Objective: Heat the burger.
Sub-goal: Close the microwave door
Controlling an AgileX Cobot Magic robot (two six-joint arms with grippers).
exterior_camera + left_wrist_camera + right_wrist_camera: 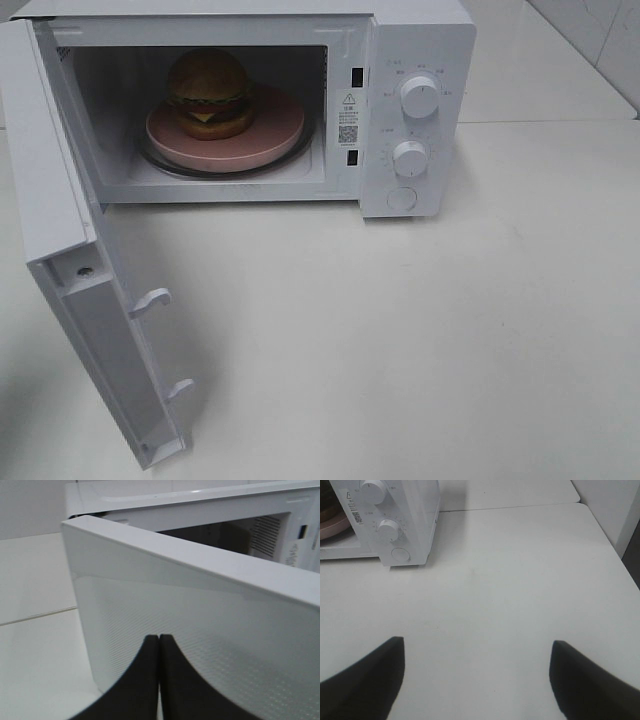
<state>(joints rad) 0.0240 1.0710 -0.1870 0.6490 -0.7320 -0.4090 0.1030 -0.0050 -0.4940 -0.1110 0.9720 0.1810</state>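
Open white microwave (445, 55), burger (208, 90) on pink plate (275, 135) inside, door (60, 200) wide open at left

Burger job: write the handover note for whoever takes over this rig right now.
Left gripper: shut, empty, facing the outer face of the open door; contact unclear.
Right gripper: open, empty, over the table on the microwave's knob side.
Burger: on the pink plate inside the microwave.
Done: burger is loaded.
Left: swing the door shut, then probably set the knobs to start heating.
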